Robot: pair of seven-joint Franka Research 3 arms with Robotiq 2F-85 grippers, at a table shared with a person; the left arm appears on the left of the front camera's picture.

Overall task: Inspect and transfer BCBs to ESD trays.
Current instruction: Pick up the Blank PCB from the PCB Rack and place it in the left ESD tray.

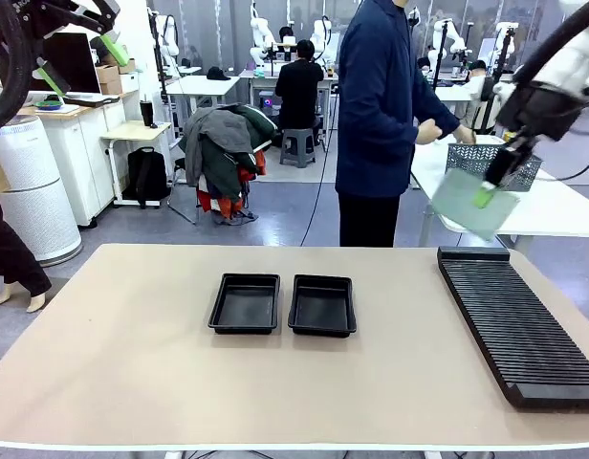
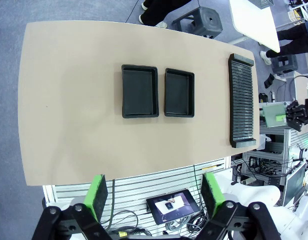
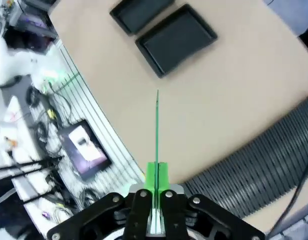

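While both ESD trays (image 1: 245,330) sit empty side by side at the centre of the table (image 1: 122,373), the right gripper (image 1: 488,187) is clamped on one BCB (image 1: 467,208) held aloft toward their two o'clock, near the slotted rack (image 1: 519,325), and the left gripper (image 2: 154,186) hangs open, so no transfer appears complete.

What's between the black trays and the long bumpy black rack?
Nothing! Between the tray nearest it and the rack there's just bare table. The front view and the left wrist view both show that.
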